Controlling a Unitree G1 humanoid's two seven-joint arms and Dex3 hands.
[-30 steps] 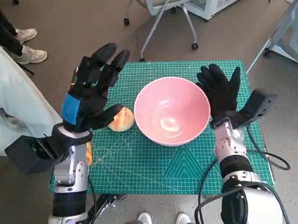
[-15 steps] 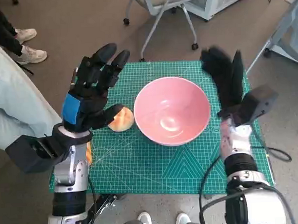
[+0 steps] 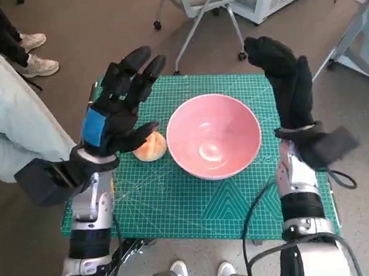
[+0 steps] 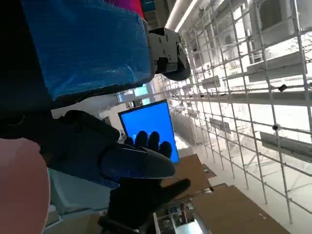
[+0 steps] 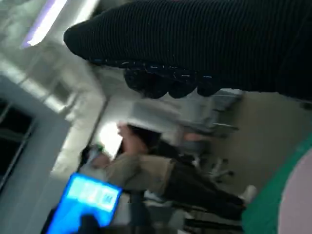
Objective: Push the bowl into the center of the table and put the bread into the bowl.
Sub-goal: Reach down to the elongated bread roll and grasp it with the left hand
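1. Two hands are raised above the counter [image 3: 176, 206], which is covered by a green cutting mat [image 3: 194, 202]; neither holds anything.
2. The left hand [image 3: 118, 110], black with blue tape on its back, has its fingers spread wide and hangs over the mat's left part, just above and beside the bread [image 3: 150, 147].
3. The right hand [image 3: 287, 86], in the black knitted glove, stands on edge with its fingers extended close together, pointing away from the robot over the mat's far right corner, apart from the bowl.
4. The pink bowl [image 3: 214, 144] sits upright and empty near the middle of the mat, slightly toward the far side.
5. The bread, a pale round roll, lies on the mat just beside the bowl's left rim, outside the bowl.
6. In the left wrist view the taped back fills the upper left and the gloved right hand shows beyond it in front of a blue screen [image 4: 146, 122].
7. In the right wrist view, blurred, a standing person [image 5: 161, 170] appears past the glove.
8. On the floor beyond the counter stands a wheeled chair [image 3: 199, 13], and a person's shoes [image 3: 35, 56] show at the upper left.
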